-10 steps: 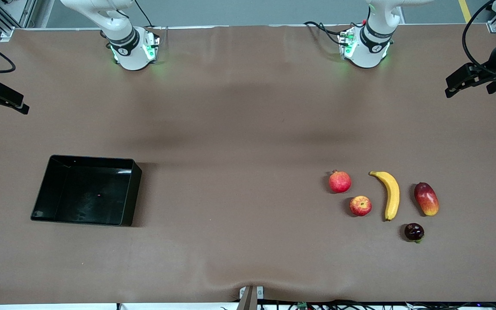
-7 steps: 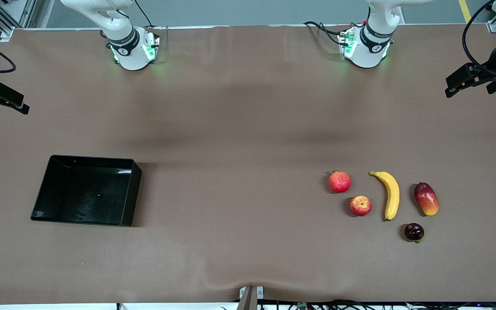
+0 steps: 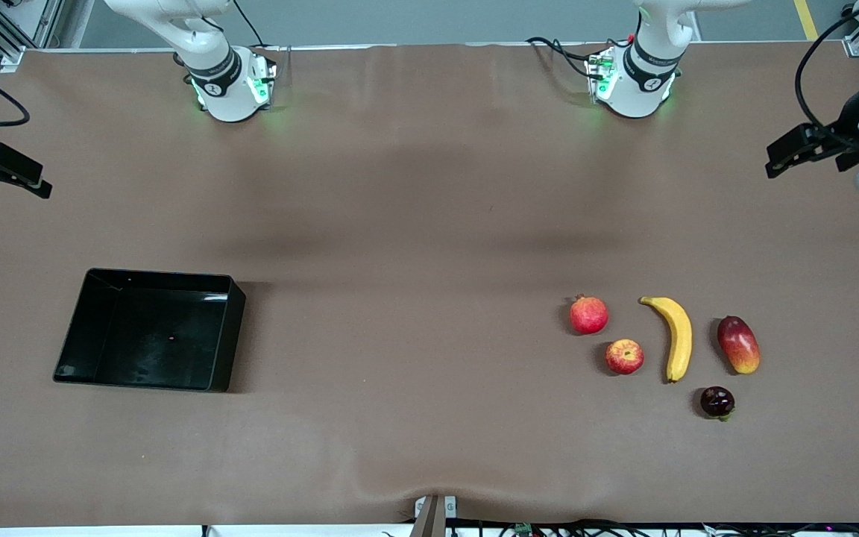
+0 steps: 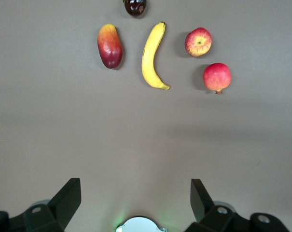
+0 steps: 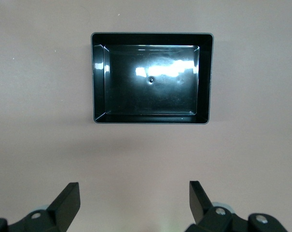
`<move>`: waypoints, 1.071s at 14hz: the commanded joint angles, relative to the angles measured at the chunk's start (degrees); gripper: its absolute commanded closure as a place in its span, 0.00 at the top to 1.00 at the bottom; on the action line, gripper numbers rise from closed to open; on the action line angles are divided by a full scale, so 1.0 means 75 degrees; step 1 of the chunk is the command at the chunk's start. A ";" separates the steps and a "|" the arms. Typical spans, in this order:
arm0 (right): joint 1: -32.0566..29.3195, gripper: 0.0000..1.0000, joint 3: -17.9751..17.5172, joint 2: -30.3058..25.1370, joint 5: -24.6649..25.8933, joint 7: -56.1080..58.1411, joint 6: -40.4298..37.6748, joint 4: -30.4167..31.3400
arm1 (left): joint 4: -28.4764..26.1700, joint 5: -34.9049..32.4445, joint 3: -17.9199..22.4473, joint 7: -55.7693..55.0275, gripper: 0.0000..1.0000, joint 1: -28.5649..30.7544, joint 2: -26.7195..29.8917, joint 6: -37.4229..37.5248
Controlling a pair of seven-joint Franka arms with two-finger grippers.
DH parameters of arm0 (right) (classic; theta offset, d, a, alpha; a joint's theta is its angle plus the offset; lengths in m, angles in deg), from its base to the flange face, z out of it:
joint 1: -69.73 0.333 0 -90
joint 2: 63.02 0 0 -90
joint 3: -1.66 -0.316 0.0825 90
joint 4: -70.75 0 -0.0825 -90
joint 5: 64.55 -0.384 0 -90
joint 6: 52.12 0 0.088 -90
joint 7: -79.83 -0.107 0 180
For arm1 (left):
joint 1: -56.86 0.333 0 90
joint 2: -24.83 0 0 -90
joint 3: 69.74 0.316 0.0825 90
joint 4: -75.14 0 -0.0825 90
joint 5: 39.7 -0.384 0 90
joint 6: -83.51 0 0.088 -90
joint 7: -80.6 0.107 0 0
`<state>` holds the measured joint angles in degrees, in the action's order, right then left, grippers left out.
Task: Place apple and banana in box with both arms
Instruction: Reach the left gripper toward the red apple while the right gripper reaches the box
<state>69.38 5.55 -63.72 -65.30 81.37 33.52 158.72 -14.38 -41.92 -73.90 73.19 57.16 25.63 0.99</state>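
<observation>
The apple (image 3: 625,356) lies on the table at the left arm's end, beside the banana (image 3: 677,337). Both show in the left wrist view: the apple (image 4: 198,42) and the banana (image 4: 152,55). The black box (image 3: 236,328) stands empty toward the right arm's end and shows in the right wrist view (image 5: 153,37). My left gripper (image 3: 775,158) is open and empty, high over the table's edge at its own end (image 4: 136,193). My right gripper (image 3: 38,186) is open and empty, high over the table's edge at the other end (image 5: 134,193).
A pomegranate (image 3: 588,315) lies just farther from the camera than the apple. A mango (image 3: 738,344) lies beside the banana, toward the table's end. A dark round fruit (image 3: 717,402) lies nearer the camera. The arm bases (image 3: 232,86) stand along the table's back edge.
My left gripper has shifted slightly toward the middle of the table. The right arm, the fruits and the box have not moved.
</observation>
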 commanded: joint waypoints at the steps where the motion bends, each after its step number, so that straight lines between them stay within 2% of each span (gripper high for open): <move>1: -0.0048 1.00 -0.0061 -0.0059 0.0158 0.0029 -0.0028 0.0001 | 0.0101 0.0086 0.0003 -0.0113 1.00 0.0147 -0.0667 -0.0280; 5: -0.0095 1.00 -0.0038 0.0035 0.0158 0.0052 0.0042 0.0072 | -0.0694 0.0039 -0.0009 -0.0113 1.00 0.0205 -0.1125 -0.1872; 9: -0.0118 1.00 -0.0026 0.0256 0.0158 0.0064 0.0089 0.0084 | -0.1094 0.0039 -0.0009 -0.0171 1.00 0.0194 -0.2038 -0.3243; 14: -0.0574 1.00 -0.0015 0.1240 0.0170 0.0414 0.1176 0.0422 | -0.0920 0.0494 -0.0091 -0.1119 1.00 0.0053 -0.3151 -0.4615; 15: -0.0714 1.00 -0.0015 0.1450 0.0170 0.0590 0.1492 0.0505 | -0.0664 0.0647 -0.0091 -0.1248 1.00 -0.0051 -0.3467 -0.4746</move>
<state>66.18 6.05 -55.78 -65.00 83.29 41.59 161.87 -22.47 -39.52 -74.54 66.12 57.81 2.90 -32.77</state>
